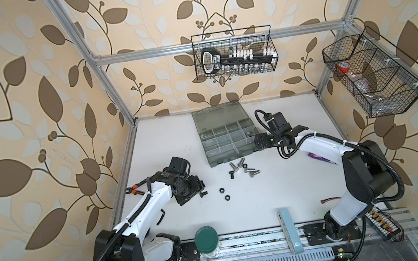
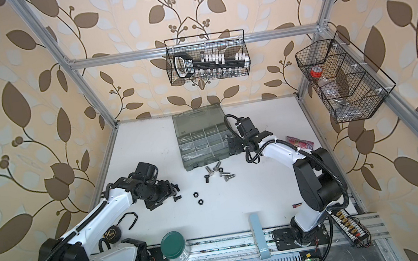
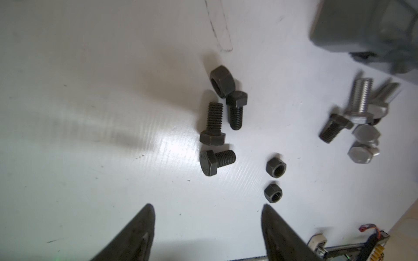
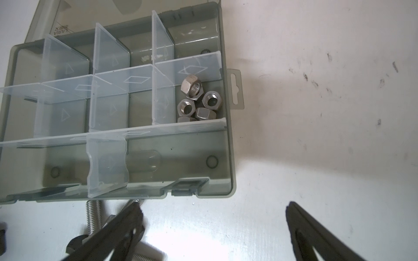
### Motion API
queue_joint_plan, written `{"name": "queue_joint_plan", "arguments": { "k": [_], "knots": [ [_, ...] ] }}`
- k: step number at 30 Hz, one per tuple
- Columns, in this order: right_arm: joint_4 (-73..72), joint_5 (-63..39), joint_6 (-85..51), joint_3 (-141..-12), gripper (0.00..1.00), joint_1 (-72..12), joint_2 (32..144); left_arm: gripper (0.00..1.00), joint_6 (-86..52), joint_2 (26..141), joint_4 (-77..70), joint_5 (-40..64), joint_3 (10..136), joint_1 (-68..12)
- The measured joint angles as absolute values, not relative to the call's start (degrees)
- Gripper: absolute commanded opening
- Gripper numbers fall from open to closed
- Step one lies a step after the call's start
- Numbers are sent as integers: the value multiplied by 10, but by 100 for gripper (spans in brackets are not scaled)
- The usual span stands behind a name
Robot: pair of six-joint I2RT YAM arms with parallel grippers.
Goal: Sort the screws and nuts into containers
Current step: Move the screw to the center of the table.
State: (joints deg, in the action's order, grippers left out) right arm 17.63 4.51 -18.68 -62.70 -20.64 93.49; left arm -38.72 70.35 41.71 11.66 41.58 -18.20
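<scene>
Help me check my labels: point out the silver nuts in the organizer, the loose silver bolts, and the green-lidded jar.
silver nuts (image 4: 189,85): right wrist view, flat face of one nut.
silver bolts (image 3: 361,96): left wrist view, threaded shank of one bolt.
green-lidded jar (image 1: 206,239): in a top view, middle of its lid.

Nothing I can read for certain; organizer lid (image 4: 61,30) carries mirrored print, illegible; label on black tool rack (image 1: 215,60) in wire basket (image 1: 229,31) too blurred.

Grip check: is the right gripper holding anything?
No: the right gripper is open with nothing between its jaws; the silver nuts lie in a compartment.
</scene>
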Motion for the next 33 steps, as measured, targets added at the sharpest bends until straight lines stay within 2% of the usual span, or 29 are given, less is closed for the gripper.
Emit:
{"name": "queue_joint_plan", "arguments": {
  "k": [16,33],
  "knots": [
    [164,50,-189,-621,100,-215,921,55,-386,797,353,117,416,-200],
    [164,49,-191,-621,100,-219,921,52,-371,857,316,147,438,-253]
  ]
}}
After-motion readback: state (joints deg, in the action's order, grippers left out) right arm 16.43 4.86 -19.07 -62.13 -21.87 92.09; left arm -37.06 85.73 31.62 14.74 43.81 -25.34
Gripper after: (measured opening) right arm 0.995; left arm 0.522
